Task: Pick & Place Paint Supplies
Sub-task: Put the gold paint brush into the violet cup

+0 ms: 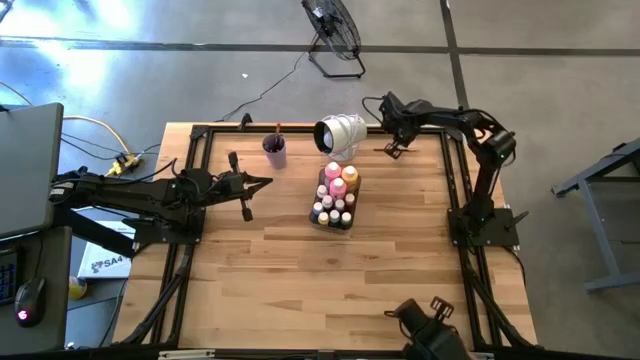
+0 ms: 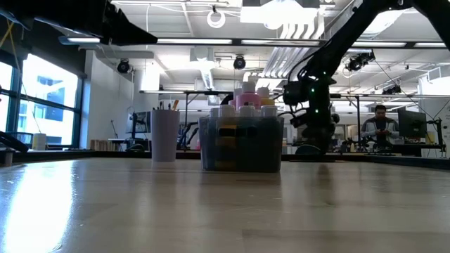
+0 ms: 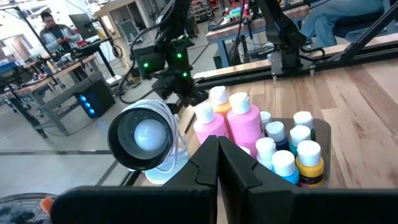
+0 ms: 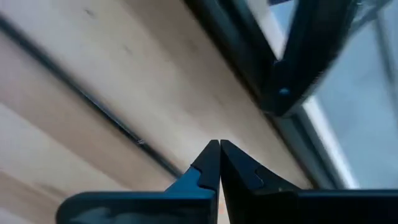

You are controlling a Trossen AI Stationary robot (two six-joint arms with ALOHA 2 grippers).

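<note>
Only one marking can be read — "SA4" in dark print on a white box (image 1: 103, 262) lying on the floor left of the table (image 1: 300, 290). The paint bottles' (image 3: 301, 155) labels show no legible writing.

Bright ceiling strip lights (image 2: 295, 31) flood the room; glare from the window whitens the pale wooden bench (image 2: 84, 204) in the low view, where the foreground is soft. The right wrist view is blurred behind the gripper fingers.

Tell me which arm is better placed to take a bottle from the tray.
Left, probably. The left gripper points straight at the bottles in the tray; the right gripper is at a thin dark stick lying on the wood by the table's far edge.
</note>
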